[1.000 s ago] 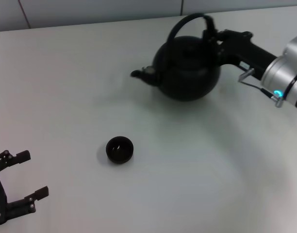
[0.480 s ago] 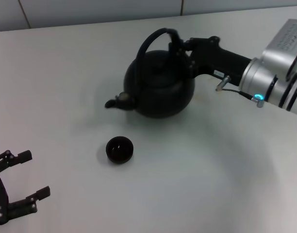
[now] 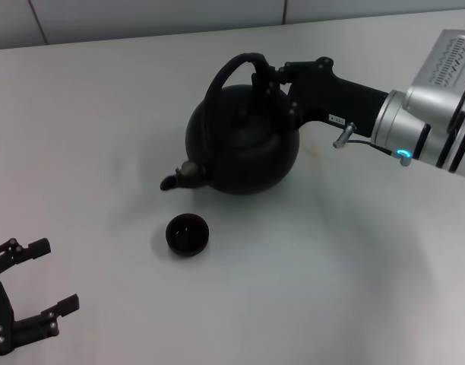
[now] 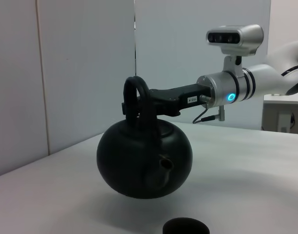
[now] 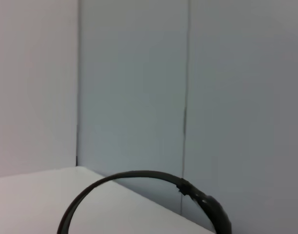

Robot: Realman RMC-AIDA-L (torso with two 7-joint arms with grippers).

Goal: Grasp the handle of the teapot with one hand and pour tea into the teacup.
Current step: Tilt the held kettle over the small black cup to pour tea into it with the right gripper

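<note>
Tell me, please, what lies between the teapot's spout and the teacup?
Nothing: in the head view only bare table separates the spout from the teacup; the left wrist view shows the teapot lifted.

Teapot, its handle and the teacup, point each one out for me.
teapot (image 3: pixel 244 156): head view, on its round body.
handle (image 4: pixel 136 100): left wrist view, on the arch above the lid.
teacup (image 3: pixel 187 234): head view, on its dark inside.

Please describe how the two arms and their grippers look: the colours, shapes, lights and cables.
The right arm has a silver cylindrical wrist with black rings, a small glowing blue light, a thin looped cable and a silver camera mounted above it. Its right gripper is matte black and long, with a small white label. The left gripper is black, with two angular fingers showing small screws.
</note>
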